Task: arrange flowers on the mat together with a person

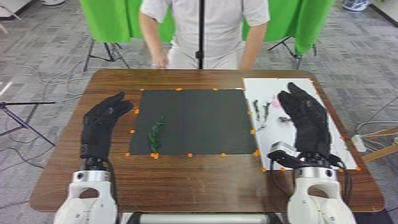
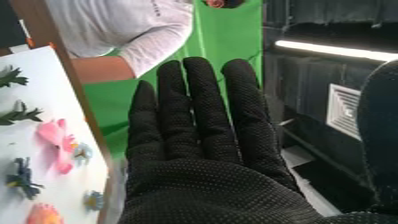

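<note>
head view: sprig point(image 1: 156, 134) lies at 8 o'clock on the mat point(image 1: 209, 125), likely placed first; left hand point(image 1: 100, 120) at 9, right hand point(image 1: 308, 122) at 3, fingers released, presumably sparing the layout. right wrist view: pink flower point(image 2: 59, 145), orange flower point(image 2: 44, 215) spaced on the sheet point(image 2: 53, 102), probably for picking.

Head camera forward and down, wrist camera sideways.

Beyond the tabletop point(image 1: 67, 175), green cloth point(image 1: 111, 22) hangs on both sides of a black pole point(image 1: 202, 30); cables point(image 1: 64, 80) trail over the grey floor point(image 1: 53, 55). A blue-and-white jar point(image 1: 355, 4) is at the far right. The right wrist view has a lit lamp point(image 2: 329, 49) near a square vent point(image 2: 344, 111)
</note>
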### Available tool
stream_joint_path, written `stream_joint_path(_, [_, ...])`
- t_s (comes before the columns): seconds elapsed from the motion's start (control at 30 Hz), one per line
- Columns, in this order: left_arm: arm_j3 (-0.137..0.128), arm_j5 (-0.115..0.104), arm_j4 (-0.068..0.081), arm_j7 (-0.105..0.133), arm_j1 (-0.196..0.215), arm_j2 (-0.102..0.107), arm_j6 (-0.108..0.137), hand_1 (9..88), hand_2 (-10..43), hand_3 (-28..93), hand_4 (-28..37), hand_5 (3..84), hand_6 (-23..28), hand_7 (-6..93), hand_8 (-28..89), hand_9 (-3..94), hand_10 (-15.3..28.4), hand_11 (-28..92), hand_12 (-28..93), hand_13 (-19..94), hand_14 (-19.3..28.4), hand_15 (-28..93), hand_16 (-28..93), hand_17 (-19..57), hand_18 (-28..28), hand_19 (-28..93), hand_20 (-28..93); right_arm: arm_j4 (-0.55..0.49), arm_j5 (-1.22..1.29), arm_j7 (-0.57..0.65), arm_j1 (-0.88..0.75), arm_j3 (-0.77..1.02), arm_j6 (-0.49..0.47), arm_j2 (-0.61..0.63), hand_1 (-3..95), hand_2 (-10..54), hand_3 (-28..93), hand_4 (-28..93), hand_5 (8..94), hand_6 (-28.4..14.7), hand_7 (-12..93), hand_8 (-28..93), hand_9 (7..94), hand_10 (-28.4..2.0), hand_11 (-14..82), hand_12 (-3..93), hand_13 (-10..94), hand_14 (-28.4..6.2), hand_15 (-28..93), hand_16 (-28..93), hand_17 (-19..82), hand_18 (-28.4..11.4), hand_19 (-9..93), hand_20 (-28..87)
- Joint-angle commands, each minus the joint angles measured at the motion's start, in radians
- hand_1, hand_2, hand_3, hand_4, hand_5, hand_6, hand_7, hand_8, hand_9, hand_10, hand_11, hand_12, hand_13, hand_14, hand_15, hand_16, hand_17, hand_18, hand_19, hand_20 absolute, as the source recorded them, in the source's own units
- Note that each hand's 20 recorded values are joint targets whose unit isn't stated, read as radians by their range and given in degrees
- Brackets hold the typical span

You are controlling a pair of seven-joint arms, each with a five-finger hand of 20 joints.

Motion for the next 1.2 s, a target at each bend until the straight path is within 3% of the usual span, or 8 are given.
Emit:
stream_joint_path(0.03, [-0.001,-0.002,-0.002,-0.011,0.011,-0.001,0.006,29.6,-5.9,66,-15.9,49.9,4.3,15.3,-6,49.7,14.2,20,14,42,18.7,18,2,13.2,13.5,13,26,-0.055,-0.292,0.066,-0.015,0.047,0.166,0.084,21.5,-9.5,61,-28,50.2,-2.8,12,-8,55.1,-13.8,8.2,15.9,45,-12.0,15,18,29,-11.3,9,42])
stream_joint_path(0.13, [-0.004,-0.003,-0.005,-0.012,0.015,0.003,0.01,29.6,-6.0,66,-16.0,50.0,4.3,15.2,-6,49.7,14.2,20,14,42,18.6,18,2,13.2,13.6,13,26,-0.082,-0.656,0.209,-0.023,0.101,0.224,0.14,30.4,-9.5,49,-28,53.2,-3.1,13,-8,59.5,-13.7,11.0,17.7,52,-11.9,17,21,29,-12.2,19,45])
stream_joint_path(0.27, [-0.008,-0.008,-0.012,-0.014,0.025,0.012,0.019,29.5,-6.1,66,-16.1,50.1,4.3,15.1,-6,49.9,14.2,20,14,42,18.8,18,2,13.1,13.6,13,26,-0.094,-1.127,0.425,-0.032,0.152,0.255,0.208,34.7,-9.5,50,-28,57.5,-2.1,16,-8,64.5,-13.1,16.6,19.8,60,-11.1,21,27,30,-13.1,30,48])
stream_joint_path(0.4, [-0.007,-0.007,-0.014,-0.015,0.024,0.014,0.018,29.6,-6.0,66,-16.2,50.1,4.3,15.1,-6,50.0,14.2,20,14,43,18.7,18,2,13.1,13.6,13,26,-0.113,-1.341,0.631,-0.054,0.183,0.109,0.275,37.4,-9.5,50,-28,62.1,-0.5,19,-8,68.9,-12.0,21.1,22.0,65,-10.3,26,30,31,-14.0,38,48])
stream_joint_path(0.57, [-0.009,-0.008,-0.015,-0.017,0.021,0.021,0.016,29.7,-6.0,66,-16.1,50.1,4.4,15.0,-6,50.0,14.2,20,14,43,18.8,19,2,13.0,13.6,13,26,-0.122,-1.368,0.713,-0.111,0.236,-0.06,0.343,39.7,-9.5,50,-28,63.8,-0.3,18,-8,69.9,-11.5,21.6,22.4,66,-10.0,28,30,31,-14.4,41,46])
stream_joint_path(0.83, [-0.01,-0.008,-0.02,-0.021,0.03,0.021,0.018,29.8,-5.8,66,-16.0,50.1,4.5,14.9,-6,49.8,14.2,20,14,42,18.8,18,1,13.0,13.6,14,26,-0.072,-1.388,0.772,-0.115,0.216,-0.145,0.415,38.4,-9.5,57,-28,65.7,0.2,18,-8,71.0,-11.2,20.6,21.9,67,-9.9,28,30,32,-14.7,42,46])
stream_joint_path(1.2, [-0.007,-0.006,-0.018,-0.029,0.026,0.021,0.008,29.8,-5.6,65,-15.6,50.0,4.5,14.7,-6,49.6,14.3,20,14,42,18.7,18,1,13.0,13.6,14,26,0.037,-1.368,0.821,-0.086,0.18,-0.207,0.422,38.8,-9.5,60,-28,68.9,0.1,17,-7,74.4,-10.6,19.4,21.0,71,-9.5,30,31,35,-15.7,46,46])
